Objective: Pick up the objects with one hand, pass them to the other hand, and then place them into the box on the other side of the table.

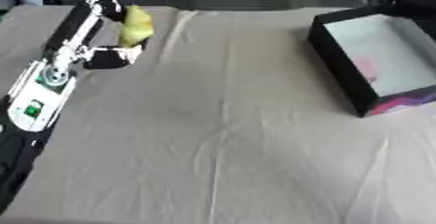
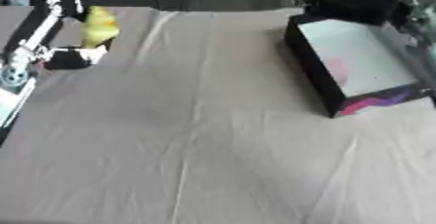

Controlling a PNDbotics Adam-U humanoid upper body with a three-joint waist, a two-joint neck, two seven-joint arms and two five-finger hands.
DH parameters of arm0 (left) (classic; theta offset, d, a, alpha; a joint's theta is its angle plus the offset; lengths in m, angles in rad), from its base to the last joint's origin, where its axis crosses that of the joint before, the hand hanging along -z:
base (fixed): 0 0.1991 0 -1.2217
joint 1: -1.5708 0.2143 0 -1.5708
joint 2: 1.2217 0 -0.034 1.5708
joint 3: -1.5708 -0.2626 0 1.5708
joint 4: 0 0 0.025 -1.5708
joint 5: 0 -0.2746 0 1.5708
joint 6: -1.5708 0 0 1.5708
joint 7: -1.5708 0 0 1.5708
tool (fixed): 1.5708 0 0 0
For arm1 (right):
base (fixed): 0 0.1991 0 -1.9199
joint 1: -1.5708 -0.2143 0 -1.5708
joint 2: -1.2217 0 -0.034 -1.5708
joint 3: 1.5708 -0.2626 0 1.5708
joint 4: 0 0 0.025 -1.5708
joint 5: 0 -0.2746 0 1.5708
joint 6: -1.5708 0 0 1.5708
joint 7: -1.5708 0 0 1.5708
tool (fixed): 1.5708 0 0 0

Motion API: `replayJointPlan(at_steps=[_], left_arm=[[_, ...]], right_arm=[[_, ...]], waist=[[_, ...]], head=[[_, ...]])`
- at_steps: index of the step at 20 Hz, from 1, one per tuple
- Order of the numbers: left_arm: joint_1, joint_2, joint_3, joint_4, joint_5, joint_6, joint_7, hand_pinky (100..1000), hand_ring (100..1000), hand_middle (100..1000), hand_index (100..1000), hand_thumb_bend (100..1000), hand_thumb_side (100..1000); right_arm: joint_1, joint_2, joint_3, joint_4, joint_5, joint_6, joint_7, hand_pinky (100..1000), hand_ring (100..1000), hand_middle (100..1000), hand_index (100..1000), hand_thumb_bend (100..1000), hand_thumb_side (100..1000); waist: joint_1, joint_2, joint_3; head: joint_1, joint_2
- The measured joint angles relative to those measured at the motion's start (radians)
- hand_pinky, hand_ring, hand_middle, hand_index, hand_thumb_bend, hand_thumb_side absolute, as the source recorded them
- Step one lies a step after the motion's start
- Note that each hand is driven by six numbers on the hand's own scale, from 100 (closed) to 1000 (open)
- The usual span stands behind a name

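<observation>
- The left hand [image 1: 106,28] reaches in from the left side, over the far left part of the counter [image 1: 221,135].
- Its fingers [image 1: 109,5] and thumb curl round a yellow object [image 1: 136,25]: the fingers lie against the object's far upper end, the thumb comes under its near lower end.
- The yellow object is soft-edged and longish, standing more or less upright in the grasp, with a faint orange spot near its top in the right eye view; what it is cannot be made out.
- The object is lifted off the cloth.
- The left forearm [image 1: 41,91], white and silver with a small green mark, runs down toward the lower left corner.
- A pale, creased cloth [image 1: 255,179] covers the counter.
- The box [image 1: 336,65] sits at the far right of the counter, well apart from the hand; it has black walls, a pale inside with a pinkish patch, and a pink and purple print on its near end.
- The right hand shows at the top right, above the box, in the right eye view.
</observation>
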Motion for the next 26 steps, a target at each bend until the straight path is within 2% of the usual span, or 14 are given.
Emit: replayJointPlan(at_steps=[15, 26], left_arm=[[-0.010, -0.106, -0.015, 0.007, -0.045, -0.037, 0.086, 703, 599, 520, 447, 100, 100], [-0.047, -0.154, -0.034, 0.014, -0.161, -0.075, 0.122, 700, 604, 525, 448, 100, 100]], right_arm=[[-0.059, 0.078, 0.081, 0.055, 0.074, 0.001, 0.096, 984, 908, 878, 955, 100, 683], [-0.096, 0.124, 0.131, 0.112, 0.133, -0.006, 0.153, 978, 911, 884, 963, 100, 675]], waist=[[-0.008, 0.000, 0.004], [-0.008, 0.000, 0.010]], head=[[-0.036, 0.000], [-0.044, 0.000]])
